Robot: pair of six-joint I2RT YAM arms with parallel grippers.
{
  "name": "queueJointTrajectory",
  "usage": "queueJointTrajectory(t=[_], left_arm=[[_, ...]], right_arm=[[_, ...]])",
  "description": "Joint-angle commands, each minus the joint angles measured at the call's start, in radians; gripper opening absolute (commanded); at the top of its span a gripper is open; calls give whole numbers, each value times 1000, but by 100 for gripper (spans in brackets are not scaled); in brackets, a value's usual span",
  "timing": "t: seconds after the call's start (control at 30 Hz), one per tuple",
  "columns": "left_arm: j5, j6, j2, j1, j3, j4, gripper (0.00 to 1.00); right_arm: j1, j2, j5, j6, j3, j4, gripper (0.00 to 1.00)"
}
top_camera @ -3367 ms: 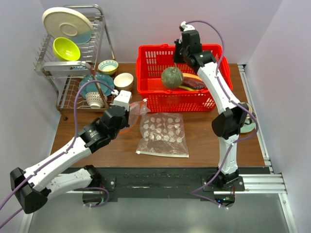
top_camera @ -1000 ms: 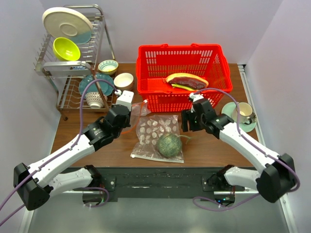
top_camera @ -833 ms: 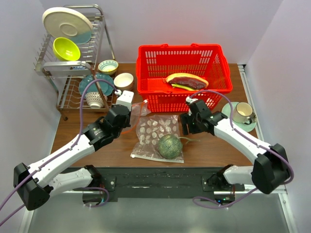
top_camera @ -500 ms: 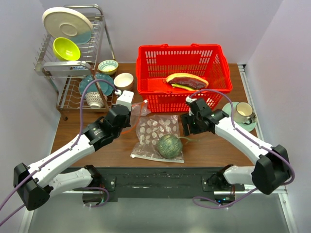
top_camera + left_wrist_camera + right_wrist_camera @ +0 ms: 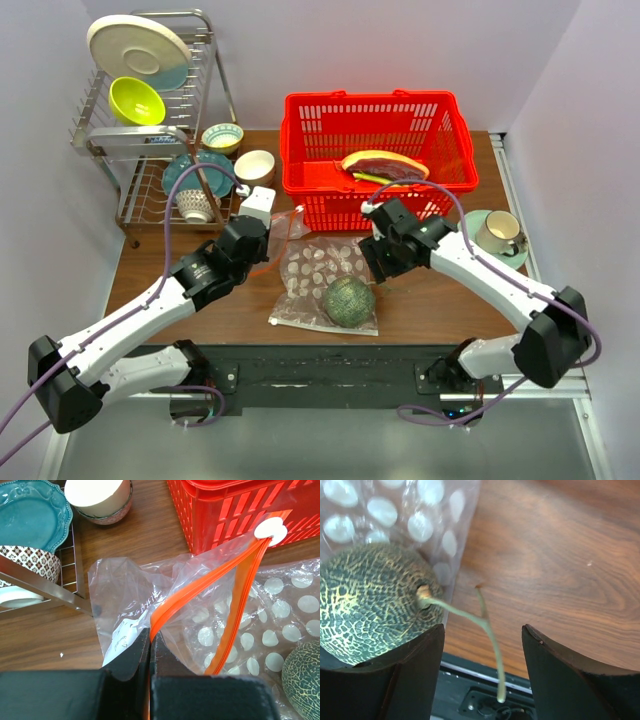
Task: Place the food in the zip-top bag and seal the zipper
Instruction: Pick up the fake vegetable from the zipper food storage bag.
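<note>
- Left gripper (image 5: 150,649) is pinched tight on the zipper (image 5: 200,585) of the zip-top bag (image 5: 125,587), just off the front-left corner of the red basket (image 5: 291,150).
- The orange strip runs from that pinch up to the white slider (image 5: 270,530), which sits right against the basket's front wall. The two sides of the strip are parted, so the mouth looks open.
- The dark green ball (image 5: 348,299) sits out in front of the basket, on top of the dotted bag (image 5: 315,265), not inside the zip-top one.
- Right gripper (image 5: 482,652) hovers beside the ball, jaws spread and holding nothing; the ball's thin stem (image 5: 470,614) trails into the gap between them.
- The slab (image 5: 385,163) and the green stalks (image 5: 366,178) lie inside the basket, untouched.
- As I read it, the step is picking up the ball. Better to shift toward its body and straddle the widest part than to nip that skinny stem, which looks likely to let it swing.
- Lift straight off so the dotted bag doesn't drag along.
- The left should hold the mouth wide and facing the incoming ball.
</note>
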Motion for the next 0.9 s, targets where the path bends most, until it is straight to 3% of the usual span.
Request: queueJointTrajectory(t=[0.0,0.23,0.47,0.63,0.8,0.87], left_arm=[[0,21,-2,4,15,36,0],[-1,19,-28,5,7,38,0],[-3,19,-17,5,11,38,0],[-9,19,-14,5,6,38,0],[-7,19,-5,5,9,36,0],[-6,19,0,3,9,38,0]], right_arm=[[30,33,15,-24,42,-70,66],[90,114,25,-24,33,-45,66],[132,188,-16,-62,-4,129,61],[138,189,-117,-80,-39,206,40],[146,165,-209,-70,-53,237,0],[146,133,-225,-56,-62,252,0]])
